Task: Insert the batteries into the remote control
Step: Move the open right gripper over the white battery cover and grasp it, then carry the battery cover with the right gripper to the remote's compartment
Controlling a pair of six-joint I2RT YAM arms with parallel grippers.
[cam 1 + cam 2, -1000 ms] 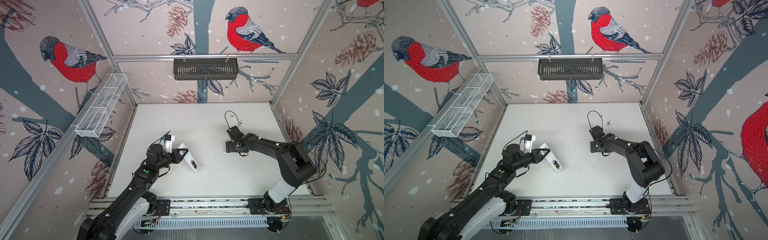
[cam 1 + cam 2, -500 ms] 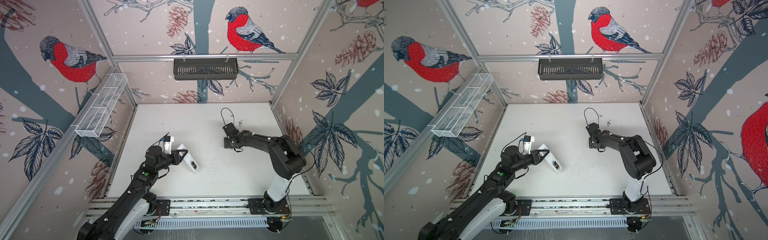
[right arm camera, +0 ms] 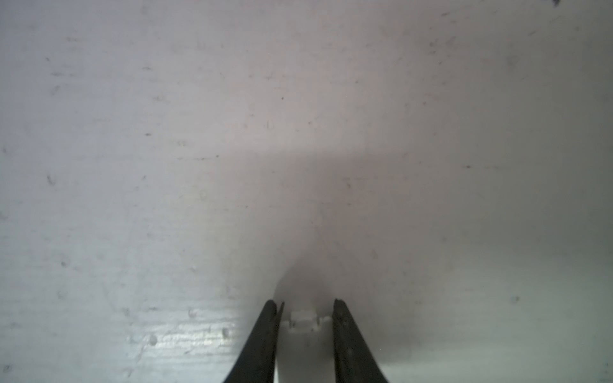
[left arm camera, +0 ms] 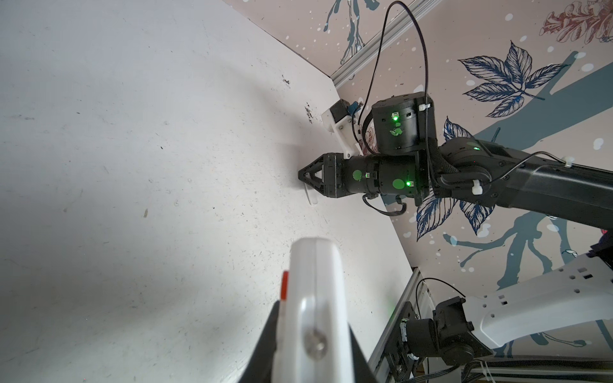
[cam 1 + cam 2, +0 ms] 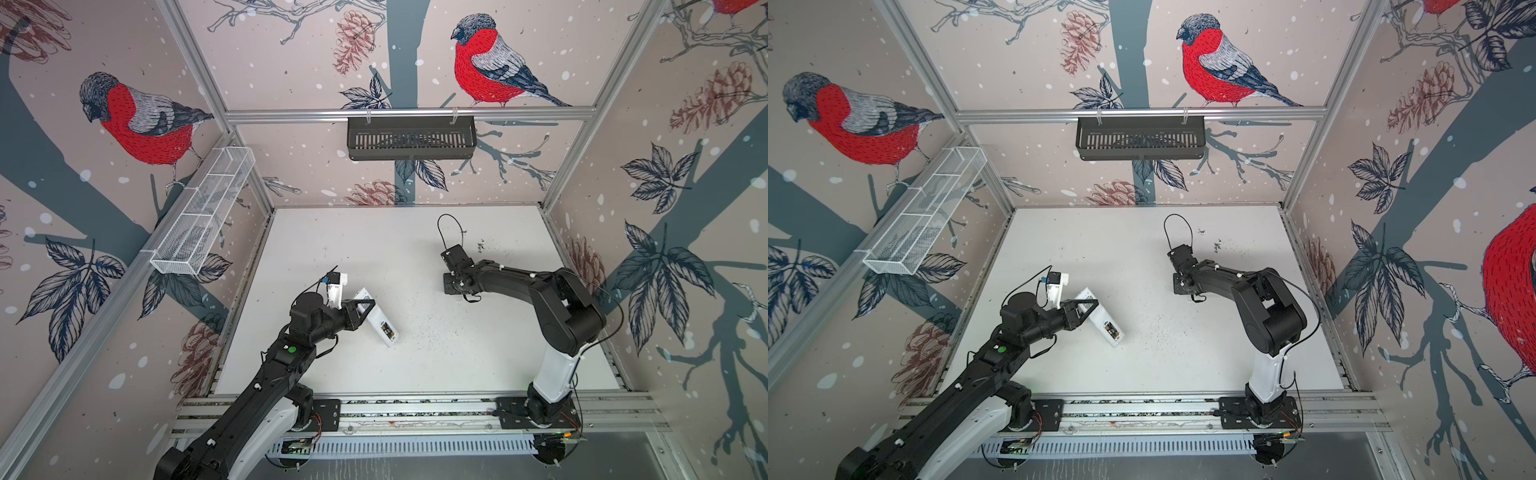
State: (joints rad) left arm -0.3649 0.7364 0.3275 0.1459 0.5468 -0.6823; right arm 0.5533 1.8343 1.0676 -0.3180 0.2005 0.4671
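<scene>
We find a white, scuffed table (image 5: 415, 249) with dark specks, boxed in by bird-print walls (image 5: 291, 62). The left claw (image 5: 365, 309) is clamped on the remote (image 5: 381, 323), which juts past its fingertips with the open compartment (image 5: 387, 329) facing up. The right claw (image 5: 451, 286) points down at the table, well apart from the left claw. Only the wrist views show a small white piece (image 3: 305, 323) between its fingers (image 3: 265, 338); they pinch it.
</scene>
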